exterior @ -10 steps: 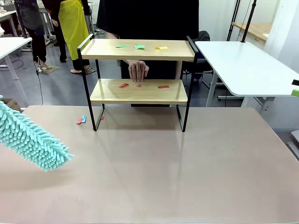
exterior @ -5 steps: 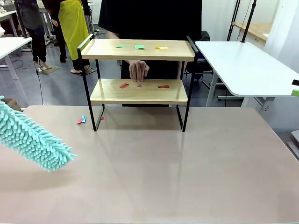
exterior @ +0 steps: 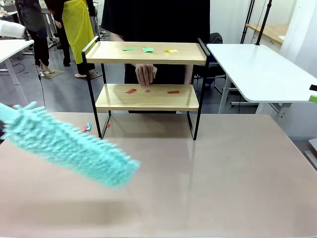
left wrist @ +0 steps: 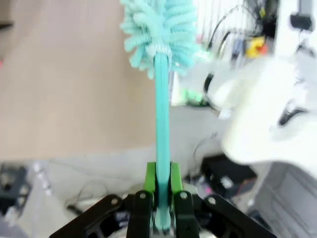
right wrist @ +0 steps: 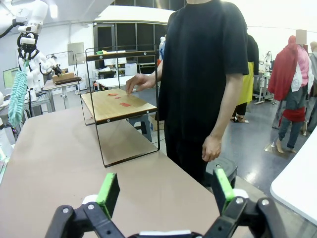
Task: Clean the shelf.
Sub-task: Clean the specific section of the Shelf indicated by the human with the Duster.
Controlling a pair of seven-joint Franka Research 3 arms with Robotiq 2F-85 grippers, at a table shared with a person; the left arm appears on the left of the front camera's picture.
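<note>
The shelf (exterior: 146,74) stands at the table's far side, two wooden boards in a black frame. Green and yellow paper scraps (exterior: 147,49) lie on its top board and red scraps (exterior: 173,91) on the lower one. A person's hand (exterior: 146,74) rests over the lower board. My left gripper (left wrist: 162,183) is shut on the handle of a teal fluffy duster (left wrist: 161,29). The duster (exterior: 74,146) is blurred and slants over the table's left part, short of the shelf. My right gripper (right wrist: 166,191) is open and holds nothing, with the shelf (right wrist: 119,104) some way ahead of it.
Small red and blue scraps (exterior: 86,127) lie on the table by the shelf's left leg. A white side table (exterior: 262,69) stands at the far right. The person (right wrist: 203,79) stands right behind the shelf.
The duster has swung right and forward from the table's left edge toward its middle, now motion-blurred. The person's hand stays over the lower board.
</note>
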